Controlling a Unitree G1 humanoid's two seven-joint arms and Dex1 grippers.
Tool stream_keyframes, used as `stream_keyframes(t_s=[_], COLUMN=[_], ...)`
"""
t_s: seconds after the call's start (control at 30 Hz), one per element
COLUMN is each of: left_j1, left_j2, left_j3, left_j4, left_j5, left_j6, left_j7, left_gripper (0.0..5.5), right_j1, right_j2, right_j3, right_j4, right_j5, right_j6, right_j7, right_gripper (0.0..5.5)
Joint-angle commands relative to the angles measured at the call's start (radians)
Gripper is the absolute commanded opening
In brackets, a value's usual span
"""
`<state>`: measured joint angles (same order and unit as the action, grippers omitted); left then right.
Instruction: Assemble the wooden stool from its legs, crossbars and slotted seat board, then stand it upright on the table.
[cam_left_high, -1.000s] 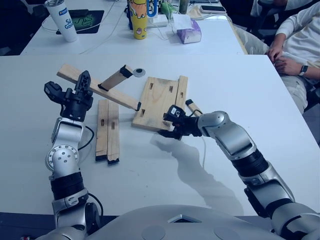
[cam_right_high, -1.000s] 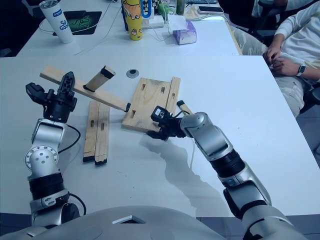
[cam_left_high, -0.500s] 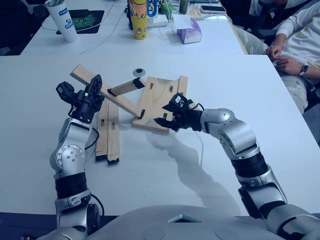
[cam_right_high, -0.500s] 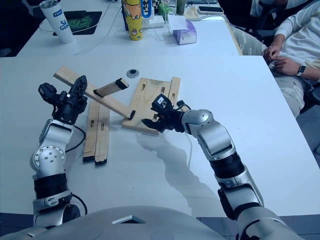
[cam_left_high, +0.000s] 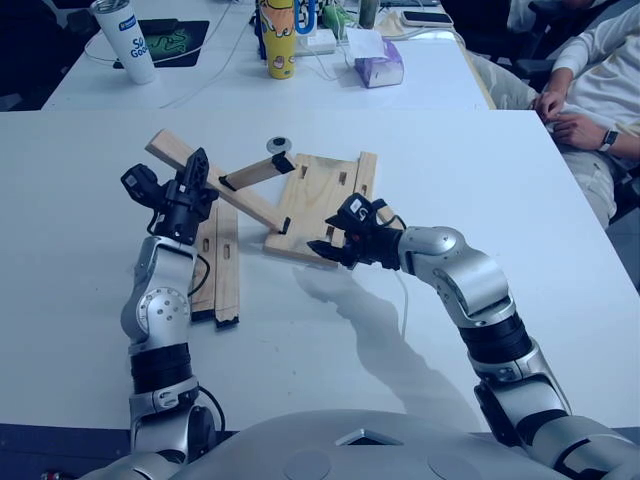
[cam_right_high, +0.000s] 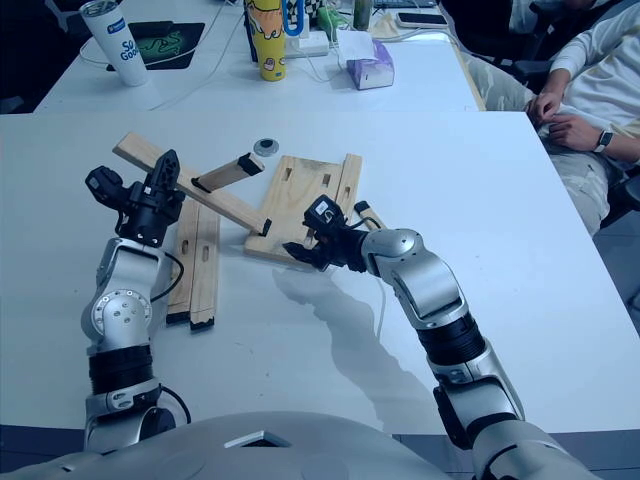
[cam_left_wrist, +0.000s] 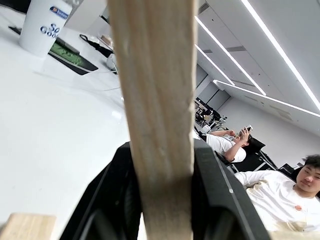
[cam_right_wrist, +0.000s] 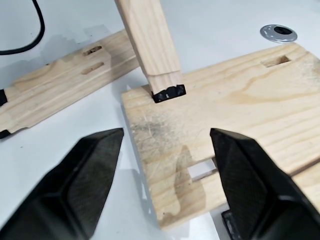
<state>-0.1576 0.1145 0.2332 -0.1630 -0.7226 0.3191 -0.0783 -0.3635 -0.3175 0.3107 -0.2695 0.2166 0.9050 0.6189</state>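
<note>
My left gripper (cam_left_high: 188, 187) is shut on a long wooden leg (cam_left_high: 228, 187) with a short crossbar (cam_left_high: 258, 172) sticking out of it. The piece is held tilted, and its black-capped lower end (cam_right_wrist: 167, 92) rests on the near left corner of the slotted seat board (cam_left_high: 322, 196). The same leg (cam_left_wrist: 155, 95) runs up between the black fingers (cam_left_wrist: 220, 200) in the left wrist view. My right gripper (cam_left_high: 331, 247) is open and hovers over the seat board's (cam_right_wrist: 240, 100) near edge. Two more legs (cam_left_high: 216, 262) lie flat side by side left of the board.
Another wooden strip (cam_left_high: 364, 172) lies along the board's right edge, with a short piece (cam_left_high: 384, 212) beside it. A round metal grommet (cam_left_high: 279, 145) sits behind the board. Cups (cam_left_high: 124, 38) and a tissue box (cam_left_high: 378, 66) stand on the far table. A seated person (cam_left_high: 600, 90) is at the right edge.
My left gripper has carried the leg to the right, so its lower end now rests on the seat board's corner. The right gripper rose slightly over the board's near edge.
</note>
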Motion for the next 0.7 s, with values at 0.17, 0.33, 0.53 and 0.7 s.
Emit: stream_keyframes(t_s=[0.17, 0.33, 0.53, 0.7], left_j1=[0.099, 0.167, 0.151, 0.116], left_j2=[0.009, -0.017, 0.041, 0.068], left_j3=[-0.157, -0.179, -0.253, -0.309], left_j4=[-0.099, -0.133, -0.165, -0.249], left_j5=[0.246, 0.291, 0.358, 0.409], left_j6=[0.094, 0.113, 0.134, 0.198], left_j7=[0.13, 0.179, 0.128, 0.128], left_gripper=[1.03, 1.03, 1.03, 1.02], right_j1=[0.01, 0.013, 0.02, 0.012], right_j2=[0.005, -0.001, -0.015, -0.02], right_j3=[-0.016, -0.03, -0.049, -0.057], right_j4=[0.01, 0.027, 0.039, 0.058], right_j5=[0.004, 0.003, -0.001, -0.004], right_j6=[0.004, -0.009, -0.03, -0.044], right_j7=[-0.044, -0.054, -0.062, -0.063], right_gripper=[3.2, 3.2, 3.2, 3.2])
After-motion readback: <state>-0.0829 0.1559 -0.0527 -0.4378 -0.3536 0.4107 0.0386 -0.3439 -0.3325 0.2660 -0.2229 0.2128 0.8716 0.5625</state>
